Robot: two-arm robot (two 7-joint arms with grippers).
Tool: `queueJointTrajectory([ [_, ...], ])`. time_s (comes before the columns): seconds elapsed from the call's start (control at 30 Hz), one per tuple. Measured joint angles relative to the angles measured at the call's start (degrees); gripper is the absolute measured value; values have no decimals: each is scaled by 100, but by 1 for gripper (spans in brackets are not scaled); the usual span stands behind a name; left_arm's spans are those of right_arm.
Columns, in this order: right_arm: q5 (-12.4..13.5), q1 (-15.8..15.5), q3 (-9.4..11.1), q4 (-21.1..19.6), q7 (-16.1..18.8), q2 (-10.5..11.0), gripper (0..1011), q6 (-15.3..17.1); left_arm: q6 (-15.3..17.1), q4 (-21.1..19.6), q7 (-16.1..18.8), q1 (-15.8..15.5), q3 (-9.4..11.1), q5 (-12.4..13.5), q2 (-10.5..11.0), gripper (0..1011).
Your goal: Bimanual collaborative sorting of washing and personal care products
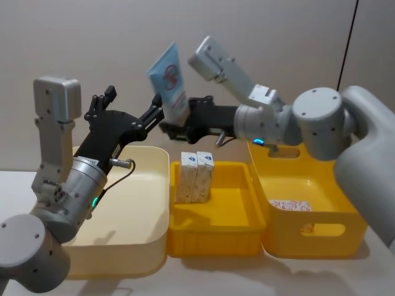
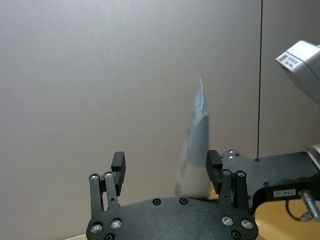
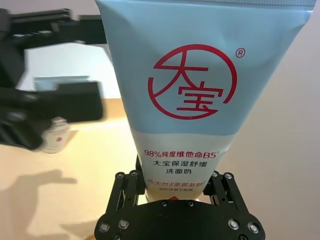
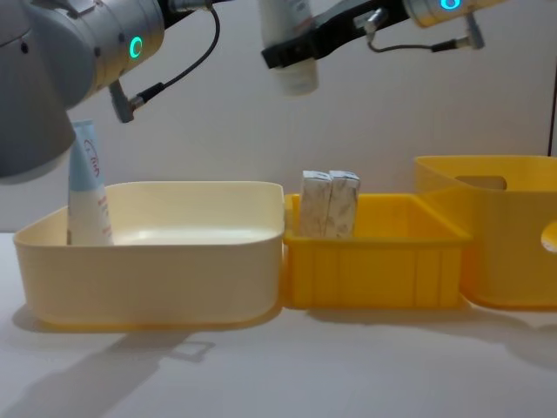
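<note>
My right gripper [image 1: 180, 121] is shut on the white end of a squeeze tube [image 1: 169, 76], holding it upright in the air with the light-blue end and red print on top. In the right wrist view the tube [image 3: 200, 85] rises from the right gripper [image 3: 177, 186]. My left gripper [image 1: 133, 103] is open beside it; in the left wrist view the tube [image 2: 196, 145] stands beyond the fingers of the left gripper [image 2: 166, 167], not clamped by them. Another tube [image 4: 87, 187] stands in the cream bin [image 4: 148, 261]. Two cream cartons [image 1: 194, 176] stand in the small yellow bin [image 1: 216, 237].
Three bins sit side by side: the cream bin [image 1: 133, 246] on the left, the small yellow bin in the middle, a tall yellow bin [image 1: 308, 243] on the right with a carton [image 1: 290, 205] lying flat inside. A plain wall stands behind them.
</note>
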Motion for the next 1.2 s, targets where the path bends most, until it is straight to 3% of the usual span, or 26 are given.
queueJointTrajectory([
  [0.37,-84,-183,264,-479,-502,385,596,439,5,2,0,0,0,0,0,1000],
  [0.67,-181,-191,450,-642,-723,707,596,1027,6,2,0,0,0,0,0,1000],
  [0.97,-253,20,514,-445,-645,906,596,1624,6,2,-1,-1,0,0,0,999],
  [1.2,-317,353,479,42,-384,979,596,2067,6,2,-1,0,1,0,0,999],
])
